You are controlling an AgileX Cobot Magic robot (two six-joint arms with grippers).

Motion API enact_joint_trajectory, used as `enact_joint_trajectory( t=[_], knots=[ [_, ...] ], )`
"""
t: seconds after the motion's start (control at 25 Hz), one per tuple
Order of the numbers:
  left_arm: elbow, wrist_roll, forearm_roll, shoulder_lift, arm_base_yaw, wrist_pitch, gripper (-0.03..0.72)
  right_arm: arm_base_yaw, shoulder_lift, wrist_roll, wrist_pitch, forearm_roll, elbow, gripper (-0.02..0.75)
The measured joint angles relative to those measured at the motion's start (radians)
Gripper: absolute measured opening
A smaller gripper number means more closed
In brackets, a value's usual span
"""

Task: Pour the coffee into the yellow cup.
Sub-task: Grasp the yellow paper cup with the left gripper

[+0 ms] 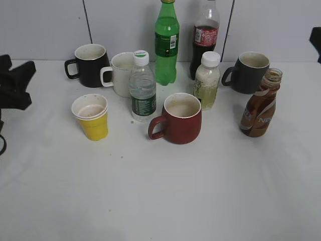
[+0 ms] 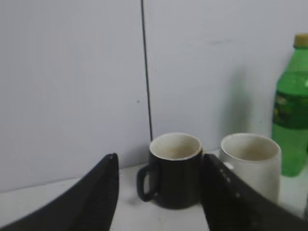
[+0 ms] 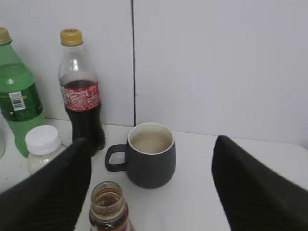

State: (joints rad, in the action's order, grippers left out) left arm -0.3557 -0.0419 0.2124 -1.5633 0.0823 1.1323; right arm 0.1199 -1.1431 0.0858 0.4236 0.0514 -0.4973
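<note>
The coffee bottle (image 1: 261, 106) stands uncapped at the right of the table, with brown liquid and a swirled brown-and-cream label. Its open neck shows at the bottom of the right wrist view (image 3: 108, 204). The yellow cup (image 1: 92, 117) stands upright at the left, with a white rim and a pale inside. My right gripper (image 3: 151, 187) is open, its fingers wide apart higher than the bottle and off to its right, touching nothing. My left gripper (image 2: 160, 192) is open at the far left edge (image 1: 14, 83), apart from the cup, facing a black mug (image 2: 174, 169).
A red mug (image 1: 180, 118) stands mid-table. Behind it are a water bottle (image 1: 142, 86), a white mug (image 1: 120, 73), a black mug (image 1: 90, 64), a green bottle (image 1: 166, 44), a cola bottle (image 1: 205, 37), a pale juice bottle (image 1: 207, 80) and a dark grey mug (image 1: 249, 72).
</note>
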Motion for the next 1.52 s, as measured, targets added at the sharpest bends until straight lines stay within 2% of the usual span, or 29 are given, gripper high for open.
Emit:
enact_joint_trajectory(
  t=[0.08, 0.36, 0.76, 0.92, 1.08, 1.52],
  knots=[
    [0.006, 0.000, 0.055, -0.057, 0.000, 0.019, 0.417, 0.031, -0.058, -0.001, 0.044, -0.019, 0.000, 0.585],
    [0.054, -0.001, 0.111, -0.205, 0.000, 0.067, 0.417, 0.132, -0.208, -0.015, 0.212, -0.035, 0.050, 0.586],
    [0.035, -0.003, 0.223, -0.397, 0.000, 0.073, 0.428, 0.139, -0.447, -0.018, 0.599, 0.010, 0.220, 0.586],
    [-0.020, -0.003, 0.278, -0.456, 0.000, 0.076, 0.560, 0.139, -0.559, -0.026, 0.731, 0.027, 0.225, 0.585],
    [-0.064, -0.003, 0.335, -0.489, 0.000, 0.076, 0.609, 0.139, -0.661, -0.054, 0.773, 0.038, 0.225, 0.585],
    [-0.172, -0.032, 0.461, -0.536, 0.000, 0.078, 0.615, 0.139, -0.750, -0.107, 0.785, 0.042, 0.226, 0.586]
  ],
)
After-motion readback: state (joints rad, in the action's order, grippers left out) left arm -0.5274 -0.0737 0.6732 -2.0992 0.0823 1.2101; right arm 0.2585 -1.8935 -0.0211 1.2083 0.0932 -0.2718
